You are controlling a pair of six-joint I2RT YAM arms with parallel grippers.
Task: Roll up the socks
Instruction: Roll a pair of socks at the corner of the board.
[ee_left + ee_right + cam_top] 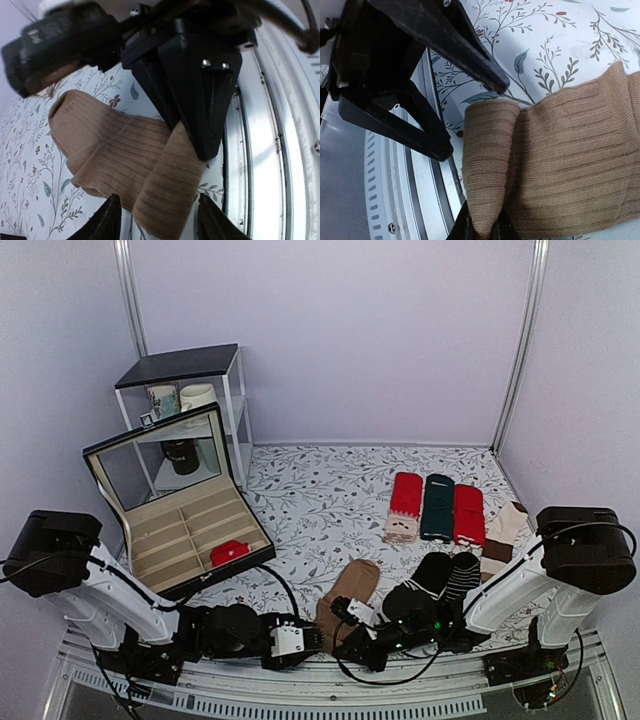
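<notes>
The socks (352, 590) are a tan-brown ribbed strip lying on the floral cloth near the front edge, with the near end folded over into a thick flap (170, 185). My right gripper (482, 231) is shut, pinching the tip of that flap (487, 165). In the left wrist view its black fingers (200, 110) come down onto the fold from above. My left gripper (160, 224) is open, one finger on each side of the flap's free end, with a gap on both sides. From above, both grippers (312, 638) (347, 632) meet at the socks' near end.
An open black box (150, 540) with beige compartments holds a red rolled bundle (229, 552). A shelf with cups (190, 400) stands behind it. Red and dark green flat socks (437, 505), black and striped socks (440, 575) and a brown-white sock (505, 535) lie to the right. The metal table rail (250, 150) runs just beside the grippers.
</notes>
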